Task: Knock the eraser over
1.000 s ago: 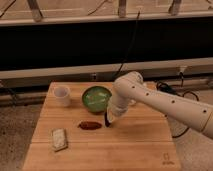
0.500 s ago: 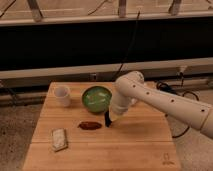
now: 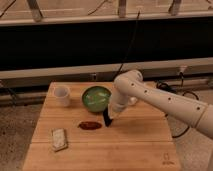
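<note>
A: Starting at the left of the wooden table, what did you see?

B: A pale flat packet lay near the front left corner. Behind it, toward the back edge, stood a small white cup. I could not see whether anything was in it.

A: And further along?

B: A reddish-brown oval thing lay flat on the wood around the middle. Behind it and a little to the right sat the green bowl. Its inside looked plain green; I could not make out any contents.

A: Where was the eraser?

B: The eraser was a small dark block just to the right of the reddish-brown thing and just in front of the bowl's near rim. It appeared upright, though the arm hid part of it.

A: And the gripper?

B: The gripper was low over the table right at the eraser, at the end of the white arm that reached in from the right. Whether it was spread or pressed together, or actually touching the eraser, I could not tell; the dark shapes ran together there.

A: Anything right of that?

B: The arm crossing above the wood, and a white object partly hidden behind it.
</note>
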`<action>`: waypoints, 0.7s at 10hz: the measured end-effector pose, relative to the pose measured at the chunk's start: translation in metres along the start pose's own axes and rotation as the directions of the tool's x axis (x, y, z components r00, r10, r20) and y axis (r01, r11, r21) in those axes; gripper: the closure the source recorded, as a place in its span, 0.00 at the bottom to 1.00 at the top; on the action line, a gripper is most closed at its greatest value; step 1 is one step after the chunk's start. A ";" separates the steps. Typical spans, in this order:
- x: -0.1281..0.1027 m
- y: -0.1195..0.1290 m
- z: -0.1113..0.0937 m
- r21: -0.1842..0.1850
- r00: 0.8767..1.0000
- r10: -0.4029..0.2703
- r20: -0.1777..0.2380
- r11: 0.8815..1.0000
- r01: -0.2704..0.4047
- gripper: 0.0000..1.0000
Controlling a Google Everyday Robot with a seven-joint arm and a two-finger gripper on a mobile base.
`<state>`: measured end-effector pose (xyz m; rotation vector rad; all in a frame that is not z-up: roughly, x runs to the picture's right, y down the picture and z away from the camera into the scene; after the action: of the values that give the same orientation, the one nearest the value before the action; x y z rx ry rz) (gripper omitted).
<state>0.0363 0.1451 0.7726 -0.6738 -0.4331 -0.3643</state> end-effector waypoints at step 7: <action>-0.019 -0.026 0.017 -0.008 0.997 -0.064 0.034 0.998 0.064 1.00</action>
<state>0.0037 0.1410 0.7891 -0.6763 -0.4865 -0.4161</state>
